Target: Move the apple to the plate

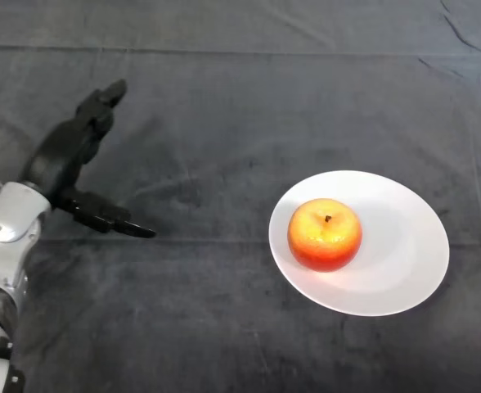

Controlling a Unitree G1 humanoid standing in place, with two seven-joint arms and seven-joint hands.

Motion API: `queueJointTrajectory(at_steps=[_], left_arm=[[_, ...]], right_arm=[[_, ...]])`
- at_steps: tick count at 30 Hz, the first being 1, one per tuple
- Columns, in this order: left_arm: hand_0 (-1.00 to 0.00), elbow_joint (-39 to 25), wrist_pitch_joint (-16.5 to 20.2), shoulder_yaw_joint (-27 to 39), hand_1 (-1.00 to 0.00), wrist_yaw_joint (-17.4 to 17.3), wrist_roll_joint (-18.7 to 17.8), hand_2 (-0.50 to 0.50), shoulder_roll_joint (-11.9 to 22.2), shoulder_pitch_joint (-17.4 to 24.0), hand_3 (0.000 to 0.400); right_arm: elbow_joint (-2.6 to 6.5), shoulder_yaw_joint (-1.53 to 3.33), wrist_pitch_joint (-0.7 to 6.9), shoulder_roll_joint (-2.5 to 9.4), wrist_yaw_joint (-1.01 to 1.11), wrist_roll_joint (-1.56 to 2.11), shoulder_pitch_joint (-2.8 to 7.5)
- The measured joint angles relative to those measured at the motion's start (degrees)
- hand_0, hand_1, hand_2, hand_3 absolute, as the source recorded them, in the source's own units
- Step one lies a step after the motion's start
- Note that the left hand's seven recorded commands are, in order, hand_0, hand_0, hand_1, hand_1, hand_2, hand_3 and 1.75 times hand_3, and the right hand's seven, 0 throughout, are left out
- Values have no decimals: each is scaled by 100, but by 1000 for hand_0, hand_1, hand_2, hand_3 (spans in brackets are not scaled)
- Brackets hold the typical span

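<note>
One apple (324,234) sits on the white plate (404,270), left of the plate's middle, stem up, so I judge the job done. My left hand (69,160) is well apart from it, over the dark cloth (224,98), fingers spread and thumb out, holding nothing. The apple looks firm, round and smooth-skinned, likely light enough but apt to roll or slip under a loose grip. If I had to lift it again, I would come from above and close round its widest part, thumb on one side and fingers opposite, clear of the stem.
</note>
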Motion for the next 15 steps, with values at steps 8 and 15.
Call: queueJointTrajectory(at_steps=[8,15], left_arm=[[0,2,20,447,0,-9,-359,0,104,235,0],[0,3,37,1053,0,-19,-830,0,177,551,0]], right_arm=[[0,1,0,0,0,0,0],[0,1,0,0,0,0,0]])
